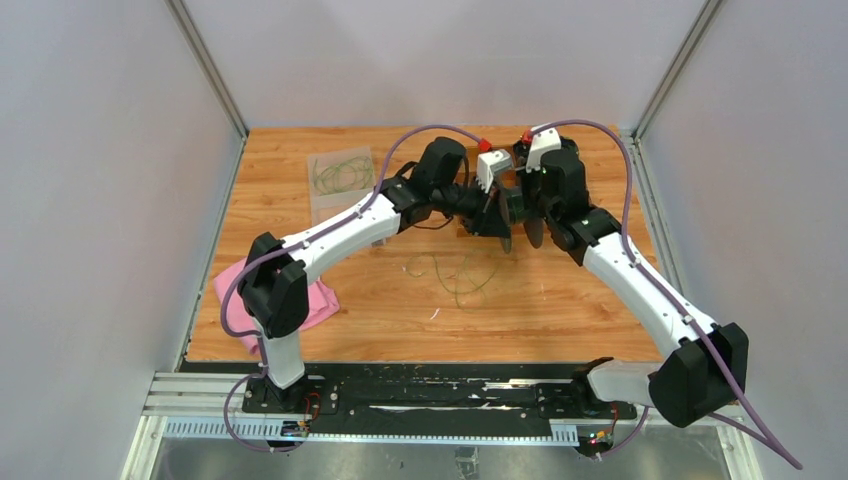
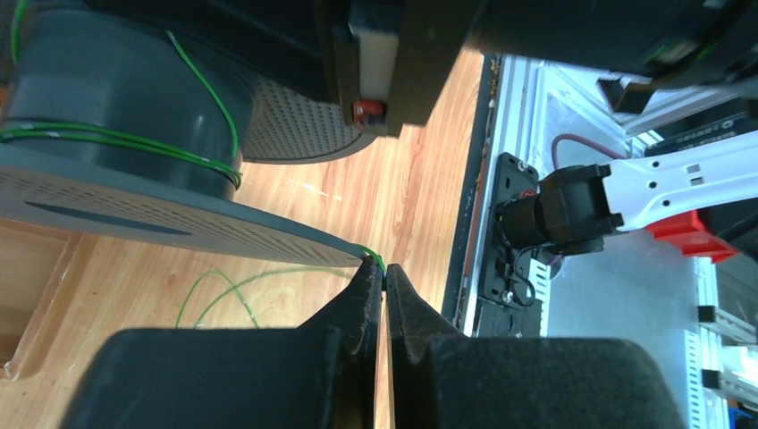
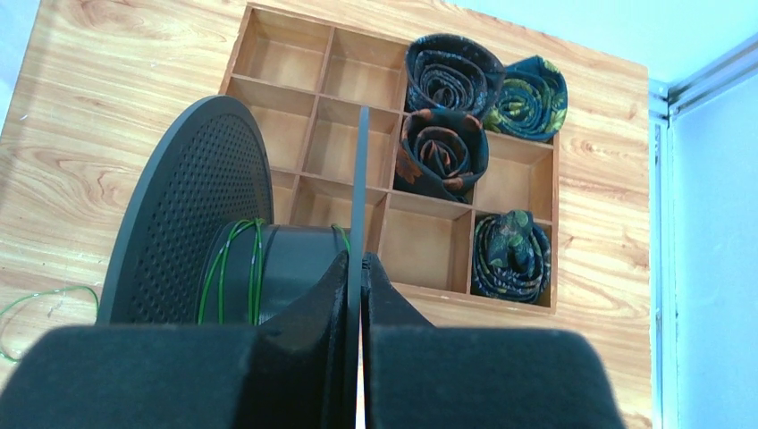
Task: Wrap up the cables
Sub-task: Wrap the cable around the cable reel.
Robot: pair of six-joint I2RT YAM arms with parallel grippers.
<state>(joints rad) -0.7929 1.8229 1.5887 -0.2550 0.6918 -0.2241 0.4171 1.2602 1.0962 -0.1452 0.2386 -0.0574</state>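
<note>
Two grippers work one black spool (image 3: 192,197). Right gripper (image 3: 360,264): jaws narrow, clamped on a flange's thin edge. Left gripper (image 2: 384,273): jaws almost together, pinching the green cable (image 2: 125,141) at its tips. Cable: few turns around the hub, slack looped on the table (image 1: 560,320).

Thin yellowish-green cables (image 2: 116,141), wound in a few turns round the hub of a dark spool (image 3: 188,206). Trail from its rim into loose loops on the wooden table (image 1: 560,310).
</note>
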